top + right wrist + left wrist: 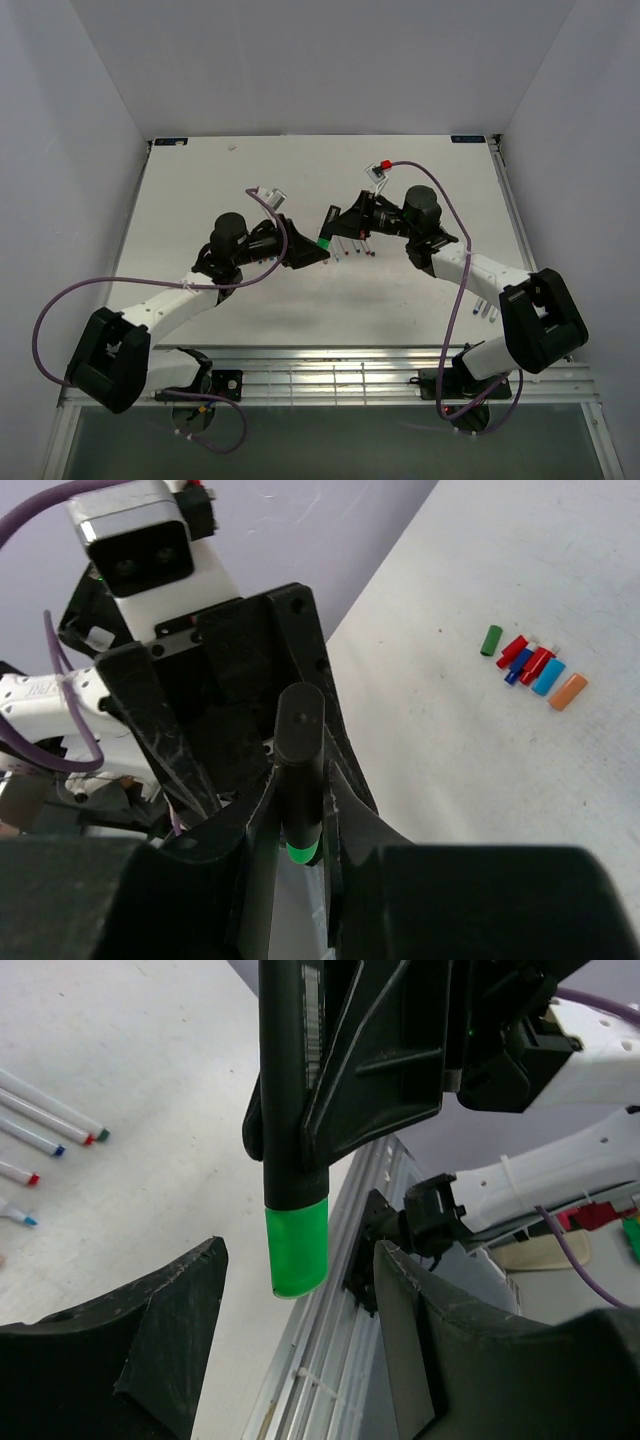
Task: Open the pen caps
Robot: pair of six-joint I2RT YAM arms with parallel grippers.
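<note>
A thick black marker (300,742) with a green cap (297,1250) is held in the air over the table's middle. My right gripper (300,815) is shut on its barrel. The cap (323,243) points toward my left gripper (300,1260), whose fingers (160,1340) stand open on either side of the cap without touching it. Thin white pens (45,1125) with coloured tips lie on the table at the left of the left wrist view. Several loose pen caps (530,665), green, red, blue and orange, lie together on the table in the right wrist view.
The white pens (355,247) lie under the two grippers, and a few small items (485,312) lie beside the right arm. A metal rail (330,375) runs along the table's near edge. White walls enclose the table (220,190).
</note>
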